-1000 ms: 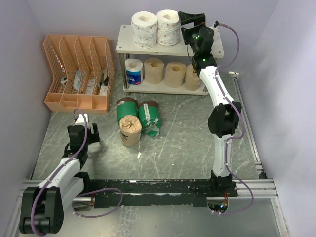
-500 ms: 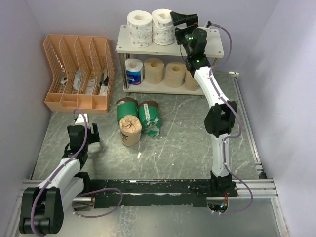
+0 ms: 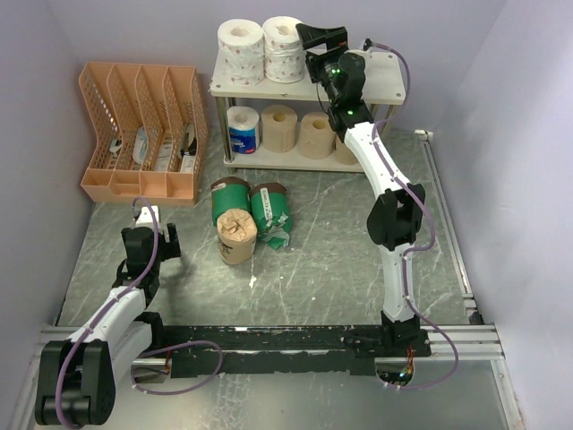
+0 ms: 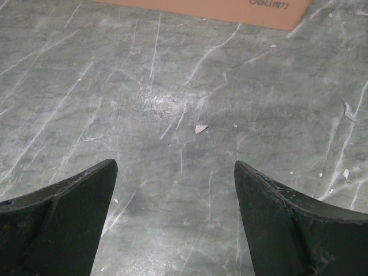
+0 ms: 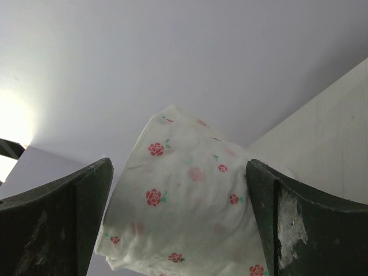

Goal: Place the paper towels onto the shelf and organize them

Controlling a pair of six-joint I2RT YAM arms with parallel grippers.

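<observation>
The shelf (image 3: 385, 76) stands at the back. Two white rose-patterned rolls stand on its top board, one at the left (image 3: 240, 49) and one (image 3: 285, 47) between the jaws of my right gripper (image 3: 302, 40). In the right wrist view that gripper (image 5: 179, 167) is open around this roll (image 5: 184, 213), with the board (image 5: 328, 138) at the right. The lower tier holds a blue-and-white roll (image 3: 243, 130) and tan rolls (image 3: 278, 127) (image 3: 316, 133). Two green-wrapped rolls (image 3: 231, 195) (image 3: 270, 208) and a brown one (image 3: 236, 235) lie on the table. My left gripper (image 3: 150, 219) is open and empty over bare table (image 4: 175, 167).
An orange slotted file organizer (image 3: 143, 130) stands at the back left, its base edge showing in the left wrist view (image 4: 230, 8). Grey walls enclose the table on three sides. A metal rail (image 3: 448, 233) runs along the right side.
My right gripper has moved left along the top board. Both patterned rolls have slid left with it. The left arm has not moved.
</observation>
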